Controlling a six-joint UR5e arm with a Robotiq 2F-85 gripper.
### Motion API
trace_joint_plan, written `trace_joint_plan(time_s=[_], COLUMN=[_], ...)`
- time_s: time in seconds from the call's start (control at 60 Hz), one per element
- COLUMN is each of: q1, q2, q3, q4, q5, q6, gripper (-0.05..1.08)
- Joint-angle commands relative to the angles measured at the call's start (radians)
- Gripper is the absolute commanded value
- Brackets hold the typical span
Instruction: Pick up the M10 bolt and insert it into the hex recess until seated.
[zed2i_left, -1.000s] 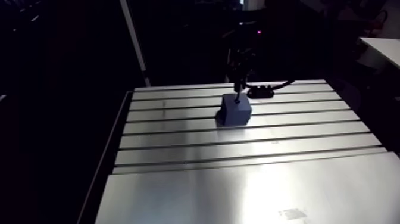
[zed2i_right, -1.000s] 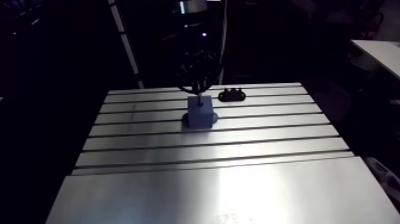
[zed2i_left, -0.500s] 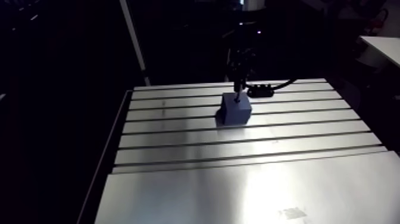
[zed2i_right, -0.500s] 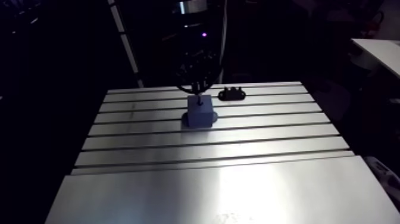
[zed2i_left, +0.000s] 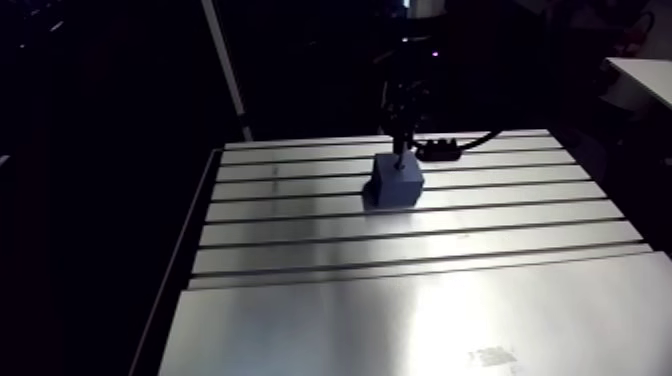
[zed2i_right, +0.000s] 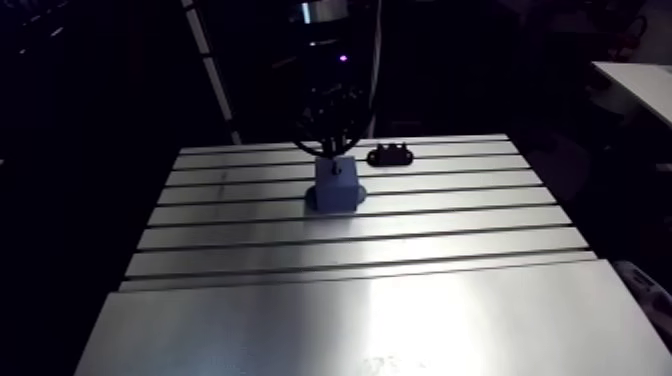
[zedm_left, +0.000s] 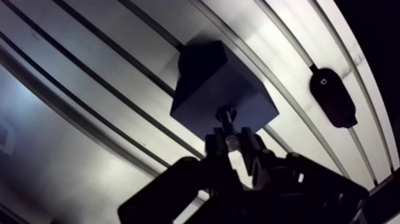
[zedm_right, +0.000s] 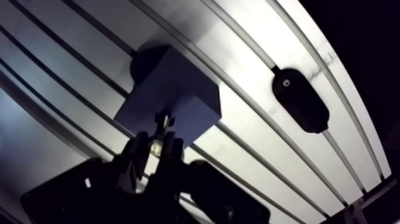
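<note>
Well, the M10 bolt (zedm_left: 225, 118) is pinched in the hand (zedm_left: 230, 143), and it is hanging right over the top of the dark blue block (zedm_left: 209, 83). From the wrist view you can see the two fingers (zedm_left: 252, 145) drawn in close, with only the bolt's width between them. They clamp the bolt near its upper end, so the shank sticks out past the fingertips toward the block's top face. The shank looks about in line with the hand, pointing down at the block. Whether its tip is touching the block or is just clear of it, I cannot tell from where the cameras sit; the bolt itself covers that spot.

The block stands upright on the surface (zed2i_left: 420, 310), set on the ribs between the slots (zed2i_left: 400, 238) in the far part of it. In the arm view the hand comes straight down onto it from above, a thin dark line reaching to the block's top.

Off to one side of the block, near the surface's far edge, lies a small black piece (zedm_left: 333, 97) with three knobs standing up from it. It is elongated with rounded ends and lies along the run of the slots. It is apart from the block, with a slot between them, and nothing touches it.
</note>
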Motion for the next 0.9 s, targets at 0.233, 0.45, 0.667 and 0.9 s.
trace_joint_plan(time_s=[0.233,0.45,0.667,0.9], q1=[0.0,0.001,0.001,0.001], q2=[0.006,0.006,0.006,0.006], q3=[-0.001,-0.003,-0.003,-0.004], q4=[-0.001,-0.001,-0.001,-0.001], q5=[0.001,0.002,0.002,0.002], q6=[0.0,0.0,0.0,0.0], gripper=[1.06,1.06,1.06,1.06])
